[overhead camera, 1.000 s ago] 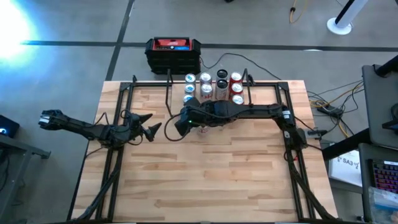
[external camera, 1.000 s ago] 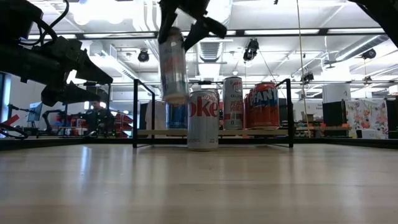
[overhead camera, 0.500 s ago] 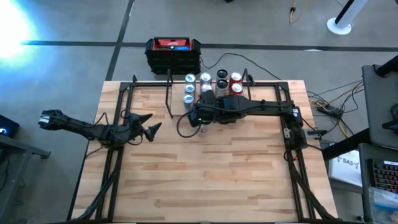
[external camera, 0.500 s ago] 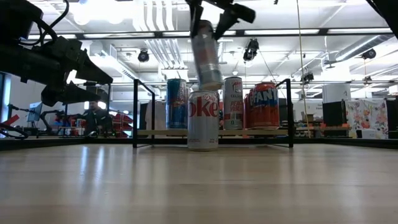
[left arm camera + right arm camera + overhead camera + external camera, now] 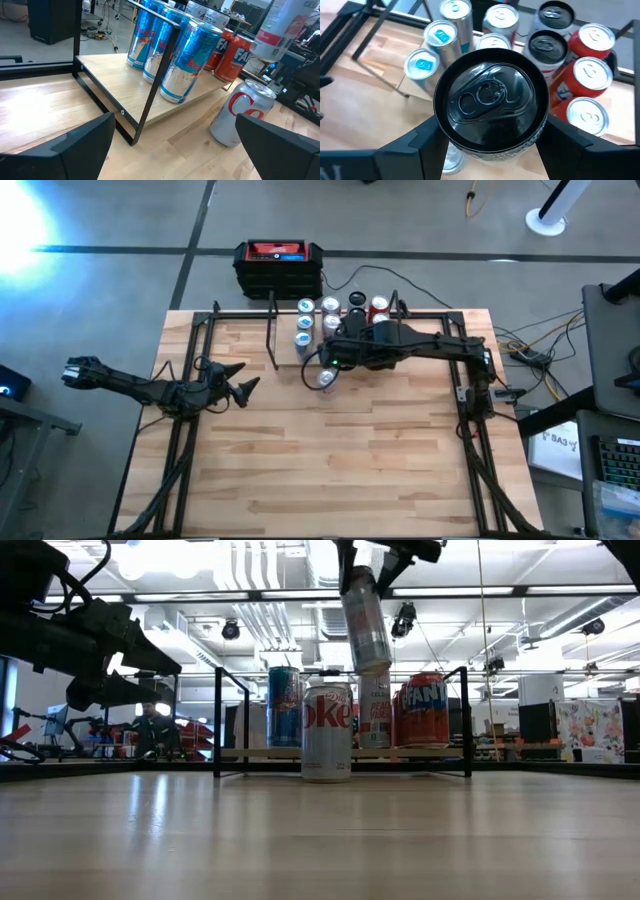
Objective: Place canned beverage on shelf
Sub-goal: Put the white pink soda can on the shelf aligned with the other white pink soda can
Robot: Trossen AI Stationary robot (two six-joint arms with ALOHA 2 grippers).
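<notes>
Right pincer (image 5: 372, 560) is clamped on the slim can (image 5: 366, 620), dangling tilted at top centre, above the shelf (image 5: 250, 753) front edge. Risky: it could clip the Coke can (image 5: 327, 732) on the surface or topple the packed cans. Left pincer (image 5: 243, 388) waits mid-left, fingers apart.

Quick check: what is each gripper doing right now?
Left gripper: open, empty, over the table's left side.
Right gripper: shut on a slim can, held in the air above the shelf.
</notes>
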